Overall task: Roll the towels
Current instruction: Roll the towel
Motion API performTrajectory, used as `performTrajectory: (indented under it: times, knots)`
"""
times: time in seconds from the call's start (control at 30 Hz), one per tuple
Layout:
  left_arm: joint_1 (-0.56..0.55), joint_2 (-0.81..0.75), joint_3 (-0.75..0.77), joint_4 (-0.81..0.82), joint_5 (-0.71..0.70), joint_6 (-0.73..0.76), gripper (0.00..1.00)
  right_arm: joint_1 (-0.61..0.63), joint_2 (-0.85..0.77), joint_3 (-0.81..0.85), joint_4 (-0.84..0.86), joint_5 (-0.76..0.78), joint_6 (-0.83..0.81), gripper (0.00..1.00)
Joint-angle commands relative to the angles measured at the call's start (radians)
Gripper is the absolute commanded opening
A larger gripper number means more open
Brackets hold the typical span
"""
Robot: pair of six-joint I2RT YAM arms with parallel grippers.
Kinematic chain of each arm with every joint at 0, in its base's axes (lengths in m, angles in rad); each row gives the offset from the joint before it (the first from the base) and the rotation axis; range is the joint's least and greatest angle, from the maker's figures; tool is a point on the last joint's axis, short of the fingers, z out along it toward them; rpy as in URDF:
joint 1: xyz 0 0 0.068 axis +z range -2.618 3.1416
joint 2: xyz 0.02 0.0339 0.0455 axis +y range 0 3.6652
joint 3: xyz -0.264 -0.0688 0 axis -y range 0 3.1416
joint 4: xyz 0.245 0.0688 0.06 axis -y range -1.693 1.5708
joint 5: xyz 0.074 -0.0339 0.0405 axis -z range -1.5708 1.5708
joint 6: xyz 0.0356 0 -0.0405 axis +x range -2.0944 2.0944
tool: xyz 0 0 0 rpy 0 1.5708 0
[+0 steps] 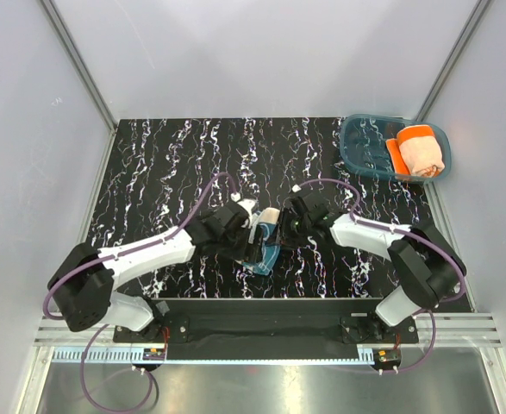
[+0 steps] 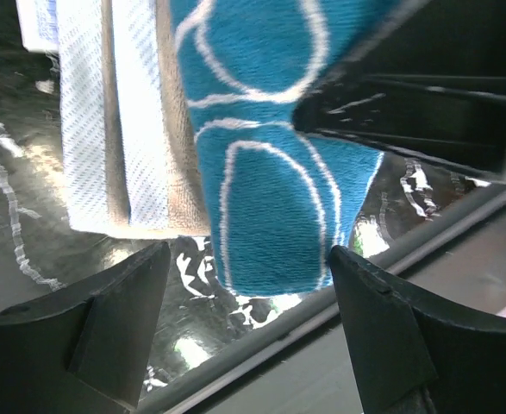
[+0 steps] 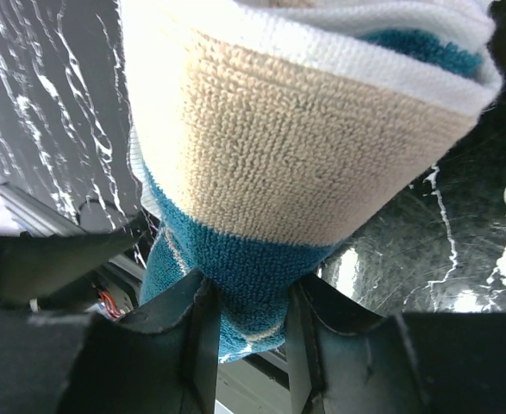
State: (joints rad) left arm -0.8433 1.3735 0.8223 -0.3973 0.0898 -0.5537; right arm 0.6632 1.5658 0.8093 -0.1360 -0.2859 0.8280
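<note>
Surface: black table [image 1: 166, 164] veined white, pale grey walls [image 1: 235, 52] on three sides. My right gripper [image 3: 253, 345] is clenched on the teal towel [image 3: 235, 267], both fingers [image 3: 203, 341] biting one narrow teal end of the bundle, which fans wider above them into cream back and a white hem. My left gripper [image 2: 248, 259] stands released. Its fingers [image 2: 119, 323] are spread wide to either side of the towel's lower end and neither touches cloth. The towel is between my two wrists, near the middle of the near edge. From the overhead view I cannot tell whether its lowest fold rests on the table or hangs clear. The layers are offset in the left wrist view, with white, cream and teal edges stepped apart, so I judge the roll loose and only partly formed. For this step I should hold the right pinch firm and low as the anchor. The left should come back across the full thickness, not one layer. Then I should square the stepped edges before turning further. The risk, as I see it, is the outer wrap slipping and the bundle unwinding. The orange towel [image 1: 421, 151] lies bundled in the blue tray [image 1: 360, 142] at the far right corner, well apart.
</note>
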Motion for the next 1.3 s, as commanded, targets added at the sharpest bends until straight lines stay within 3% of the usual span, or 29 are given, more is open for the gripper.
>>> performTrajectory:
  times: [0.0,0.23,0.53,0.87,1.07,1.27]
  knots:
    - [-0.109,-0.018,0.090,-0.089,-0.283,0.031,0.81,0.030,0.036,0.073,-0.123,0.050,-0.030,0.35]
    - [-0.264,0.031,0.161,-0.126,-0.476,0.040,0.82,0.055,0.089,0.149,-0.223,0.076,-0.030,0.35]
    - [-0.353,0.182,0.205,-0.138,-0.551,0.023,0.82,0.062,0.115,0.194,-0.264,0.068,-0.035,0.35]
    - [-0.381,0.297,0.196,-0.071,-0.565,-0.002,0.80,0.065,0.117,0.209,-0.293,0.060,-0.043,0.36]
    - [-0.384,0.325,0.158,-0.025,-0.579,0.003,0.71,0.065,0.112,0.211,-0.294,0.014,-0.043,0.36]
    - [-0.355,0.273,0.028,0.115,-0.464,0.037,0.68,0.065,0.086,0.211,-0.335,0.004,-0.063,0.45]
